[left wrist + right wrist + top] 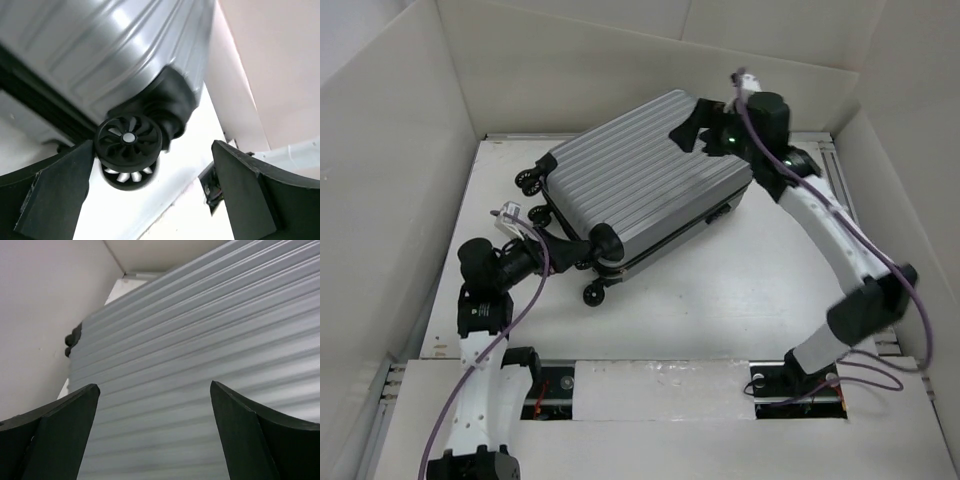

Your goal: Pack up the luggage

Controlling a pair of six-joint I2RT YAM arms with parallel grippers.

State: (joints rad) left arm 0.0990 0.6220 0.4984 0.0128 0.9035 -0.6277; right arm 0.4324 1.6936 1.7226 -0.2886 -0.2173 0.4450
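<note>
Both pairs of jaws are gaping wide and holding nothing: the left gripper [152,150] is framing a black wheel [129,137] at the seven o'clock corner of the luggage [640,180], and the right gripper [155,387] is hovering over its ribbed shell at two o'clock. The luggage is lying shut on the table [720,290] toward twelve o'clock, so packing is looking nearly done, though I cannot tell whether it is zipped.

Tabletop [720,300]: white, flat, matte.
Enclosure: 3 off-white boards, namely back wall [650,60], left panel [390,180], right panel [910,170], standing around the tabletop.
Light: even, diffuse; soft shadows.
</note>
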